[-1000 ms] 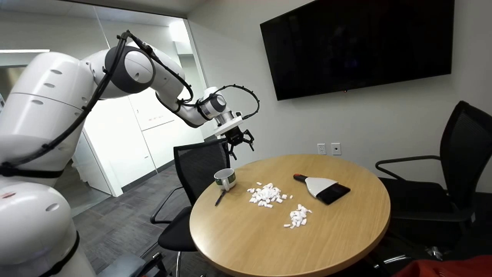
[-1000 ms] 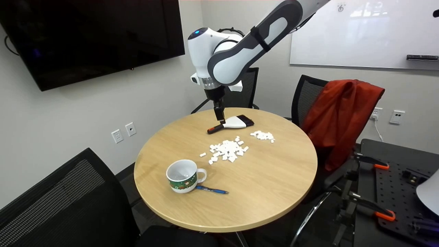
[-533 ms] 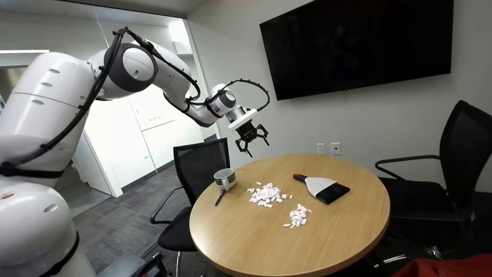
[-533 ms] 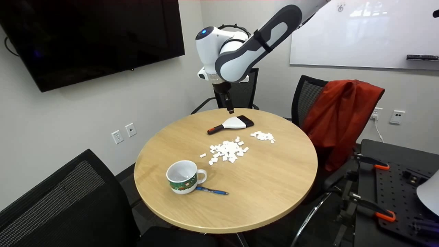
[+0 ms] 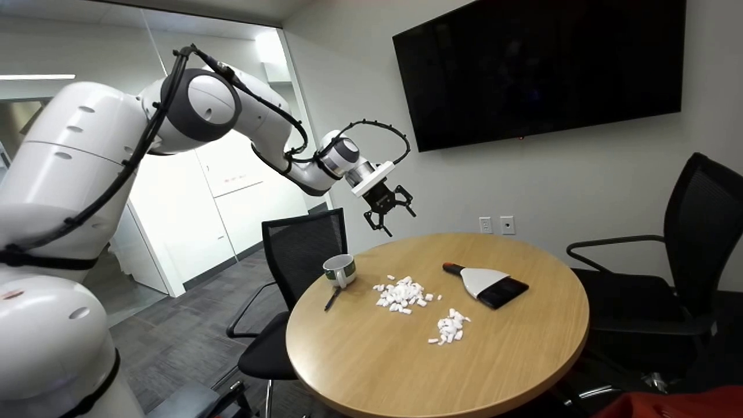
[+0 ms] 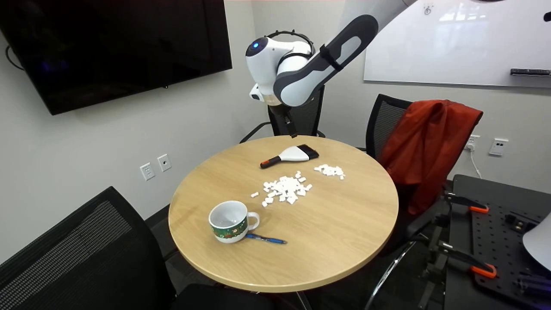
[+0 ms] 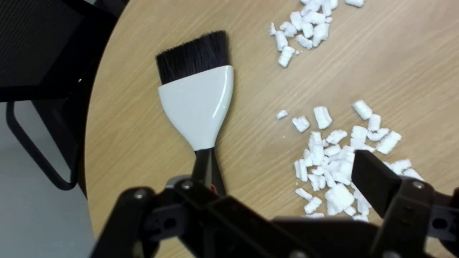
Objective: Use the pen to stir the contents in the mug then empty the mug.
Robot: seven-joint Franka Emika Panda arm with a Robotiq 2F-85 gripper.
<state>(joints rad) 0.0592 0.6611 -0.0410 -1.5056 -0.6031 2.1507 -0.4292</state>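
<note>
Hand [image 5: 402, 225] spread wide, up above the surface [image 5: 371, 360]. Reading that as a clock in an exterior view: mug [image 6: 229, 223] upright at 9 o'clock, pen [image 6: 267, 238] flat at 7, one end by the mug, can't tell if touching. White pieces [image 6: 285, 187] loose at 12, brush [image 6: 295, 153] beyond; smaller white cluster [image 6: 330, 170] at 1–2.

In an exterior view, the table [image 6: 335, 241] carries an upright mug [image 6: 228, 231] near left, a pen [image 6: 267, 238] just right of it, white pieces [image 6: 286, 188] centrally, a smaller cluster [image 6: 329, 171] far right and, farthest, a brush [image 6: 292, 154].
</note>
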